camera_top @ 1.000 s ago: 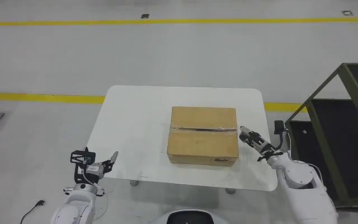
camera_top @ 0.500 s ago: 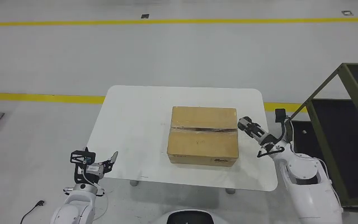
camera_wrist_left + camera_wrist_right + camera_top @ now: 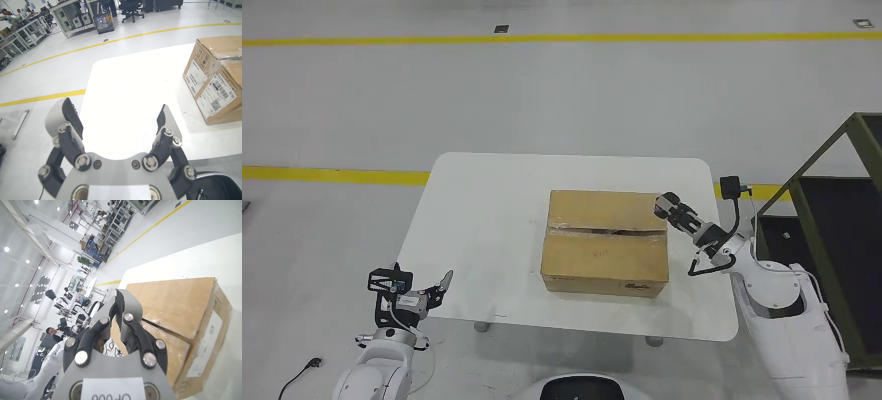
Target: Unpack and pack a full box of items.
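A closed brown cardboard box sits right of the middle of the white table, its top flaps taped along a center seam. The same box shows labels on its side in the left wrist view. My left gripper is off the table's near left corner, open and empty, its pads spread wide. My right gripper is shut with nothing in it, its tip over the box's right top edge by the seam. The box top lies just past the fingers in the right wrist view.
A dark green metal frame stands off the table's right side. Yellow floor lines run behind the table. The table's left half is bare white surface.
My right gripper has moved up and inward from beside the box's right face to over its right top edge. The left arm has stayed still.
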### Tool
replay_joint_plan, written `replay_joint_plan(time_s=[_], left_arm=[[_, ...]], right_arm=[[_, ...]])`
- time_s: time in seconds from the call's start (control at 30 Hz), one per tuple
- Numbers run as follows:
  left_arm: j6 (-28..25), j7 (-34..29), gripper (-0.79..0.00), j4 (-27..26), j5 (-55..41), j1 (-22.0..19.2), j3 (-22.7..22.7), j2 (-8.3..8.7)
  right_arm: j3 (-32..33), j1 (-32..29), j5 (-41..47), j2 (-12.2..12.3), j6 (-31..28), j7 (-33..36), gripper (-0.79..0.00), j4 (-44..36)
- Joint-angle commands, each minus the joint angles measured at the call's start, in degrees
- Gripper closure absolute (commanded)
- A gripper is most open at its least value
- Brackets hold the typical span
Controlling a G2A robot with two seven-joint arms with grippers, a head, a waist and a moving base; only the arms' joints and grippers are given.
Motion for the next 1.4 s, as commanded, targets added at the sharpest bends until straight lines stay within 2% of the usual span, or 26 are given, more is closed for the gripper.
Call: replay_joint_plan(time_s=[0.0,0.13,0.27,0.5,0.7,0.87,1.23,1.37], left_arm=[[0.0,0.0,-0.785,0.0,0.0,0.0,0.0,0.0],[0.0,0.0,-0.785,0.0,0.0,0.0,0.0,0.0],[-0.4,0.3,-0.785,-0.5,0.0,-0.5,0.4,-0.05],[-3.0,-1.2,-0.785,-2.4,-0.6,-4.9,5.5,-0.62],[-7.7,-4.9,-0.785,-4.9,-4.5,-7.8,10.7,-1.17],[-7.9,-5.1,-0.785,-4.9,-4.6,-7.9,10.9,-1.19],[-8.0,-5.1,-0.785,-5.0,-4.8,-7.9,11.0,-1.2],[-9.7,-6.6,-0.785,-5.1,-10.2,-10.0,14.7,-1.81]], right_arm=[[0.0,0.0,0.0,0.0,0.0,0.0,0.0,0.0],[-0.1,-0.1,-1.0,0.1,-1.2,-0.6,0.0,-1.3],[-1.2,2.6,-3.2,0.3,-3.2,1.1,0.0,-1.6],[-6.0,9.2,-5.6,0.0,-4.0,3.4,0.0,0.9],[-11.3,15.6,-7.8,-0.6,-4.3,4.9,0.0,2.5],[-14.7,19.5,-11.2,-0.9,-4.8,6.0,0.0,4.3],[-16.2,20.2,-11.0,-0.9,-3.6,6.3,0.0,5.8],[-16.8,20.6,-11.3,-0.9,-3.0,6.4,0.0,5.6]])
